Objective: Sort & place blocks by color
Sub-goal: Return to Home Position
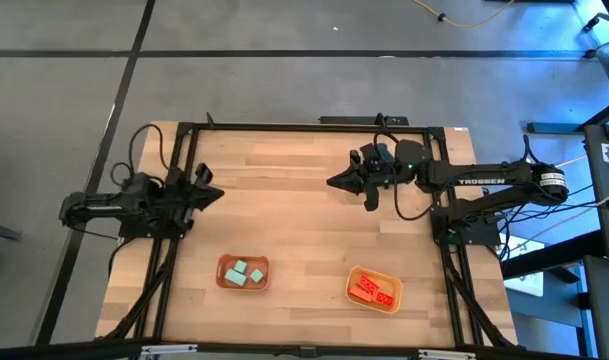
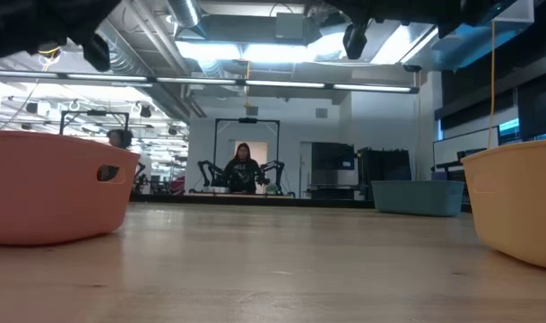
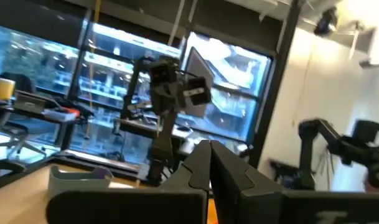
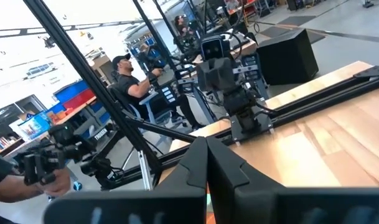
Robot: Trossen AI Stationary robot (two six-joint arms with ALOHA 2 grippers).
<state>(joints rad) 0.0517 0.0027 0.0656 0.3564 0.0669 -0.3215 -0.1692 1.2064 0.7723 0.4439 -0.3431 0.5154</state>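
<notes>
The right gripper [image 1: 334, 182] is held with its fingers pressed together and nothing between them, over the upper middle of the table [image 1: 284, 225]. Its arm is stretched in level from the right edge of the high view. The left gripper [image 1: 216, 194] is likewise closed and empty, folded back at the left edge.

The sorting is judged done as far as can be seen. The teal cubes [image 1: 246, 273] lie in the orange-pink bin [image 1: 222, 266] at lower centre, and the red blocks [image 1: 373, 290] lie in the yellow bin [image 1: 352, 274] to its right.

The step in hand is judged to be the return to rest. For this the right arm must be drawn back toward its base, with the bins left undisturbed.
</notes>
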